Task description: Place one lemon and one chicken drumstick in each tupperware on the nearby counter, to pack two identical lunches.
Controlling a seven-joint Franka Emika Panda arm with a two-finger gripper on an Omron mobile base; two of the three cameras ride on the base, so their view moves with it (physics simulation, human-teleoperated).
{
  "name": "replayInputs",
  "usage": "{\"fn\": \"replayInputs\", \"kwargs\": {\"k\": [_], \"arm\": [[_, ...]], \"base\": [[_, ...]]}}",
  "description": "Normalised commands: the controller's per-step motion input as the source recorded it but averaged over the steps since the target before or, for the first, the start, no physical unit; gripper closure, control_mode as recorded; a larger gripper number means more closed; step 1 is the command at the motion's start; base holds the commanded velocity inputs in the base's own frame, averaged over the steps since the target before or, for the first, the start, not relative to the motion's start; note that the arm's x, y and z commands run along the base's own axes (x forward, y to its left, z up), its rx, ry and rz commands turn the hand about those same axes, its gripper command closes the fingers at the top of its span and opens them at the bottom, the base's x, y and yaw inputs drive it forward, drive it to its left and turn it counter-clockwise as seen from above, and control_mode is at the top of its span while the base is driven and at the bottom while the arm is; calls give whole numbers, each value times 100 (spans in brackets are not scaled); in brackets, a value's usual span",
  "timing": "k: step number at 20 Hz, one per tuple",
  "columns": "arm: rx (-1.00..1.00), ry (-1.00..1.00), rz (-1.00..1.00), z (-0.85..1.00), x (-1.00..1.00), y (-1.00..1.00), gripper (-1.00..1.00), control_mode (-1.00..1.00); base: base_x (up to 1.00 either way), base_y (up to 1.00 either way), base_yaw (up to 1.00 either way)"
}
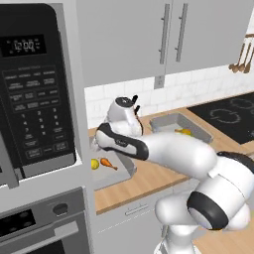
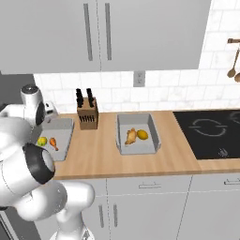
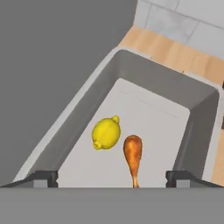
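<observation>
- The wood-toned worktop (image 2: 98, 157) runs along pale grey cabinet fronts, with a black glass cooktop (image 2: 213, 133) set into it at the right end and a white tiled wall behind.
- A dark microwave (image 1: 34, 89) stands at the left end of the run, above an oven front.
- The white arm (image 1: 168, 151) reaches from the base across the worktop toward the left tray.
- Left tupperware (image 2: 63, 125): a shallow grey tray on the worktop near the microwave. It holds one lemon (image 3: 106, 133) and one chicken drumstick (image 3: 133, 154), lying side by side, close but apart, on the tray floor. In the hand view the drumstick's thick end points away from the tool and its thin bone end points toward it.
- Right tupperware (image 2: 123, 123): an alike grey tray on the worktop between the knife block and the cooktop. It holds a second drumstick (image 2: 131, 136) and a second lemon (image 2: 142, 135), just beside each other or touching.
- A wooden knife block (image 2: 87, 116) with dark handles stands on the worktop between the two trays, near the wall.
- The tool (image 3: 113, 178) hangs above the left tray, its two dark fingertips (image 3: 43, 178) spread wide, with nothing between them; the lemon and drumstick lie below it, untouched.
</observation>
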Motion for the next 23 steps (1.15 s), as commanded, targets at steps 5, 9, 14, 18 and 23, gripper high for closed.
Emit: {"fn": "replayInputs", "kwargs": {"k": [5,9,14,18,23], "arm": [[30,-31,0,4,-100,-100,-100,-100],[27,-36,0,97,-100,-100,-100,-100],[33,-37,0,100,-99,-100,-100,-100],[34,-39,0,49,-81,-75,-100,-100],[-1,-2,0,0,-3,0,-100,-100]], "base": [[0,0,0],[0,0,0],[0,0,0],[0,0,0],[0,0,0]]}}
